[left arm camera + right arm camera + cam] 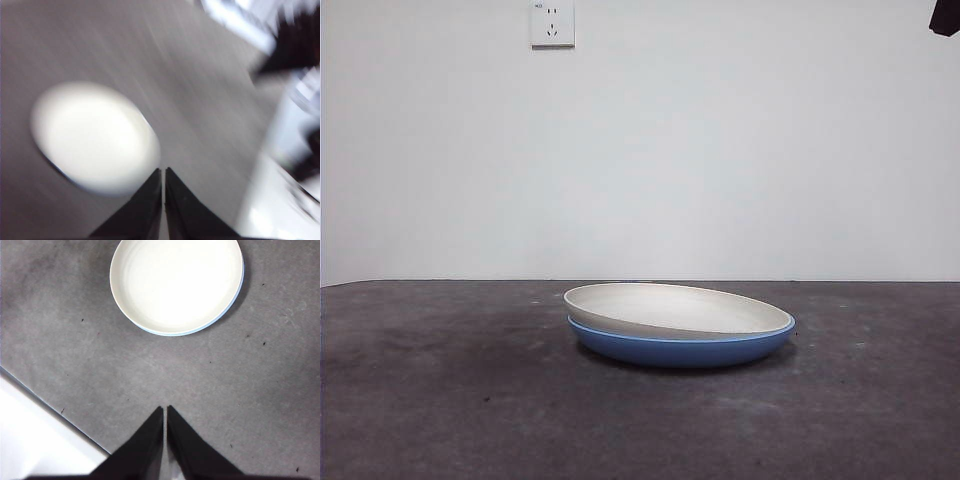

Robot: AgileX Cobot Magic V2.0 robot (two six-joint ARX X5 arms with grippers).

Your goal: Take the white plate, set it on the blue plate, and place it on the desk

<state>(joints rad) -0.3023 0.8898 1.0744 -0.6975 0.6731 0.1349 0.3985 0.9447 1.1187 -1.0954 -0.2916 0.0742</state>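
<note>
The white plate (670,308) lies tilted inside the blue plate (680,348) on the desk (440,400), its left rim higher. In the right wrist view the white plate (176,284) covers the blue plate (239,290), which shows only as a thin rim. My right gripper (165,410) is shut and empty, well above the desk and apart from the plates. The left wrist view is blurred; the white plate (95,135) shows below my shut, empty left gripper (163,172). A black arm tip (945,15) shows at the front view's top right corner.
A wall with a white socket (552,22) stands behind the desk. The desk's edge (50,405) runs near my right gripper, with a white surface beyond it. Dark blurred equipment (295,45) shows past the desk in the left wrist view.
</note>
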